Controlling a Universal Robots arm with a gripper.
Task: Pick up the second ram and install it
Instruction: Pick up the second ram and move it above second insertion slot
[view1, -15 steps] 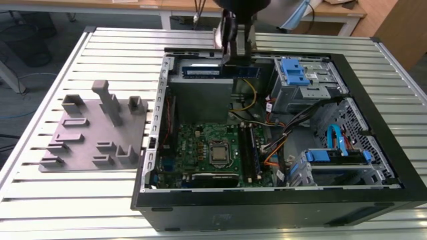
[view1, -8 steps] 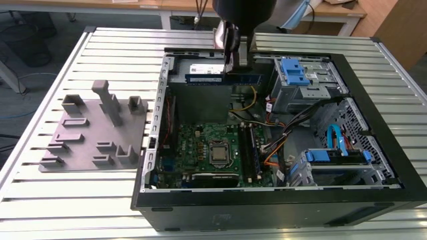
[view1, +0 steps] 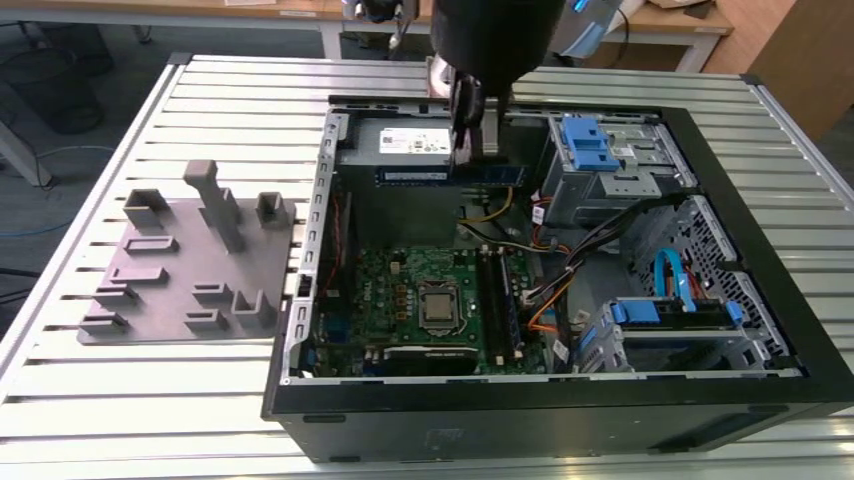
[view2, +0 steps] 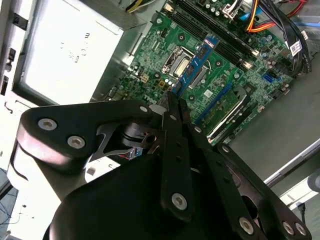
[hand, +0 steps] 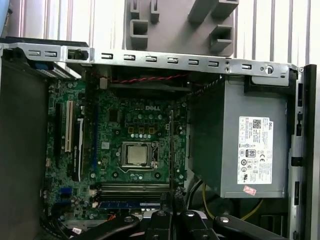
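- Blue ram (view1: 447, 175) sits upper centre in the exterior view. Its long edge is level, it hangs above the open case (view1: 534, 405) near the PSU (view1: 414, 143), and it's not in any slot.
- Fingers (view2: 175, 150) are pressed together on the ram approx mid-length. In the second wrist view the stick (view2: 197, 62) juts out past the tips, edge-on.
- Risk 1: narrow pinch on a thin board. Any knock on the case wall or PSU could pivot the stick in the grip, and the contact edge would then meet a slot askew.
- Risk 2: the ram lies crosswise to the slots (view1: 501, 300), which run toward frame bottom, and is well apart from them. Going down w/o matching their line or the notch would prob jam it or bend contacts.
- Risk 3: one slot looks already filled w/ a fitted stick (hand: 130, 204). A small sideways error could land on it or in the wrong slot. Can't tell if the latches are open.
- Risk 4: cables (view1: 561, 280) bunch just beside the slots, right of centre in the exterior view, so a snag is poss.
- Risk 5: a hard push off-axis loads the mobo (view1: 400, 285) near the CPU (view1: 438, 305).
- Pose: arm enters from the top edge of the exterior view, dark wrist upright, gripper (view1: 467, 140) pointing straight down over the case's far end.
- Grey tray (view1: 187, 260) lies at the exterior view's left, well apart from the gripper.
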